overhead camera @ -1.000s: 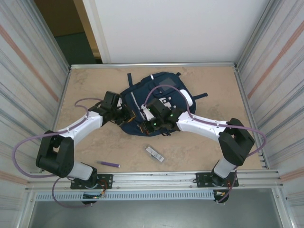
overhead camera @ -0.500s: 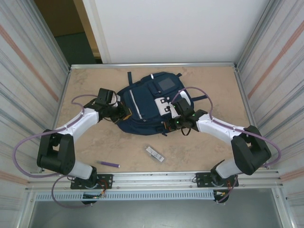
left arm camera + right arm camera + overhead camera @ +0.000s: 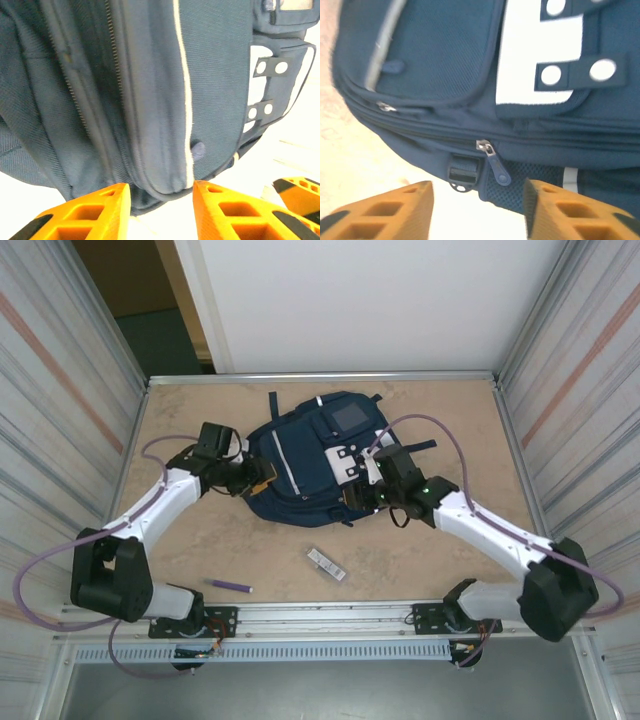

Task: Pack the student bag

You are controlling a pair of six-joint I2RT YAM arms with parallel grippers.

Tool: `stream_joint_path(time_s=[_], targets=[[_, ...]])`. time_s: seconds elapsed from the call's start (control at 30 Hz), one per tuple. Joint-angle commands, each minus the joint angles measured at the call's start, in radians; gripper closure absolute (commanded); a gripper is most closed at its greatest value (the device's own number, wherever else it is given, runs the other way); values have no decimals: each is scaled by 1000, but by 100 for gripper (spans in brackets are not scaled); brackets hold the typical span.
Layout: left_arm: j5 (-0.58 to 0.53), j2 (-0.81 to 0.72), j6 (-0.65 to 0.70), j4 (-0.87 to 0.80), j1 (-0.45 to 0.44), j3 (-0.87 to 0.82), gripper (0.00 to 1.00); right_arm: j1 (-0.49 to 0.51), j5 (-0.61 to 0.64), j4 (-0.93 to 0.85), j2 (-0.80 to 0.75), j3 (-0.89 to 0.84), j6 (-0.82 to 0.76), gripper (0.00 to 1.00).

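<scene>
The student bag, navy with white stripes and a grey patch, lies flat at the table's middle back. My left gripper is at its lower left edge, open. In the left wrist view the orange fingertips stand apart just short of the bag's bottom seam, and nothing is between them. My right gripper is at the bag's lower right edge, also open. Its tips are spread below a zip pull and a black strap buckle on the bag.
A purple pen lies near the front left of the table. A small white and grey packet lies front centre. Ribbed metal walls close in both sides, and a rail runs along the near edge.
Both grippers were shut on the bag and have opened. The right arm has drawn back to the bag's lower right edge, the left has barely moved, and the bag still lies flat.
</scene>
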Motion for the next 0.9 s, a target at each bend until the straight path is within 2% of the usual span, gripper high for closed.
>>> stream_joint_path(time_s=[0.0,0.07,0.17,0.2,0.23,0.27,0.33,0.37,0.43,0.5,0.63,0.77,0.83,0.87], targets=[[-17,-2,2,-44,-3,41,62,44,208,-3,-58,19,-40,44],[-35,19,2,-43,-10,63,61,75,310,14,-93,16,-45,40],[-69,70,9,-53,-20,100,61,76,378,59,-136,1,-16,30],[-80,95,11,-58,-22,110,60,67,397,69,-141,-6,5,23],[-84,115,17,-55,-23,114,60,55,398,76,-142,-11,3,5],[-92,140,20,-48,-24,121,60,40,400,77,-138,-15,11,1],[-107,183,30,-43,-26,136,60,1,385,12,-118,0,70,1],[-113,201,36,-48,-26,147,60,-24,323,-29,-108,13,89,1],[-142,222,31,-75,-26,162,60,-82,124,-36,-93,4,78,1],[-166,230,27,-62,-28,157,59,-108,33,-24,-85,-11,89,1],[-164,256,13,-12,-28,162,60,-90,-76,6,-33,-23,75,8],[-162,274,22,-1,-41,182,61,-7,-147,42,19,-16,-13,11],[-154,275,13,8,-40,183,71,37,-159,40,48,-3,-73,13],[-132,275,9,15,-41,186,85,55,-173,47,64,2,-93,14]])
